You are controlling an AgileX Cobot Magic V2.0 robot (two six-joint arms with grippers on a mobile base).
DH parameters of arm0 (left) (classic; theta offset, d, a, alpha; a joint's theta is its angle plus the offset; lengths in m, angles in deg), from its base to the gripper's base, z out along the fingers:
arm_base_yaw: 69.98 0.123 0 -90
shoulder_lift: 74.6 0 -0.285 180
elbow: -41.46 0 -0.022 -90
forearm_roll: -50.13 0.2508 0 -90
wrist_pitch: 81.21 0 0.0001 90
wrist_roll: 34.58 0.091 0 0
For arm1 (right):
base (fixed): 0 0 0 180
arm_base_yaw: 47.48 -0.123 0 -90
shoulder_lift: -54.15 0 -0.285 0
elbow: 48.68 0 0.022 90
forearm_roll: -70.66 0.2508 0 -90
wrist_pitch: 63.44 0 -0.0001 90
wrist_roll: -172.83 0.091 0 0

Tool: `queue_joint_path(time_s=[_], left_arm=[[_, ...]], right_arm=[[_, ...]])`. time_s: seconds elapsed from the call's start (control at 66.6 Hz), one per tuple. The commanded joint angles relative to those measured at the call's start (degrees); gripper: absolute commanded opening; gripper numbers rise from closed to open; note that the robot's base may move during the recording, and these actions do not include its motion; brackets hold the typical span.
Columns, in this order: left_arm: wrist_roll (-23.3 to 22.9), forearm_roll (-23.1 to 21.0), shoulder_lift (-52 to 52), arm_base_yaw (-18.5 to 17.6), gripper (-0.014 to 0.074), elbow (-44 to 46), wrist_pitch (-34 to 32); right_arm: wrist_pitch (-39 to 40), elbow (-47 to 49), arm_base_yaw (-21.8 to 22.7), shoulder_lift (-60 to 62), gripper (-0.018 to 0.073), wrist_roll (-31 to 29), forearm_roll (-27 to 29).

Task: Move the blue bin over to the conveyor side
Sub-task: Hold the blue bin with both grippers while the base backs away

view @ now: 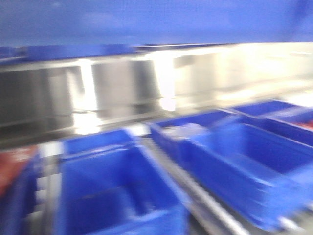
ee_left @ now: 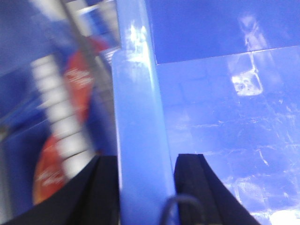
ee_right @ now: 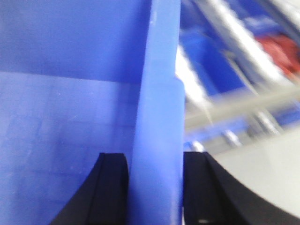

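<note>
The blue bin (view: 146, 19) fills the top of the front view as a blurred blue band, held up close to the camera. In the left wrist view my left gripper (ee_left: 146, 159) is shut on the bin's thick rim (ee_left: 138, 108), one black finger (ee_left: 101, 187) outside the wall and one inside. In the right wrist view my right gripper (ee_right: 154, 157) is shut on the opposite rim (ee_right: 157, 93) in the same way, with the bin's empty floor (ee_right: 61, 140) to the left. The dark conveyor belt is not in view. All frames are motion-blurred.
Several other blue bins stand below in rows (view: 117, 191) (view: 254, 166) with metal rails between them. A shiny steel wall (view: 122, 88) runs behind. Red packets lie at the left (ee_left: 77, 89) and far right (ee_right: 276, 47). A light grey surface (ee_right: 262, 159) lies under the right side.
</note>
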Motion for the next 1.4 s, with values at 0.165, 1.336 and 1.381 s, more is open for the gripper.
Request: queue_joint_path(time_s=[0.165,1.336,1.381], left_arm=[[0.3,-1.2,-0.8,-0.7,-0.0017,1.1,-4.9],[0.3,-1.2,-0.8,-0.7,-0.0017,1.1,-4.9],[0.3,-1.2,-0.8,-0.7,-0.0017,1.1,-4.9]], right_arm=[[5.9,1.0,-0.1,0.9,-0.0079,-1.4,-0.2],[5.9,1.0,-0.1,0.9,-0.0079,-1.4,-0.2],[5.9,1.0,-0.1,0.9,-0.0079,-1.4,-0.2]])
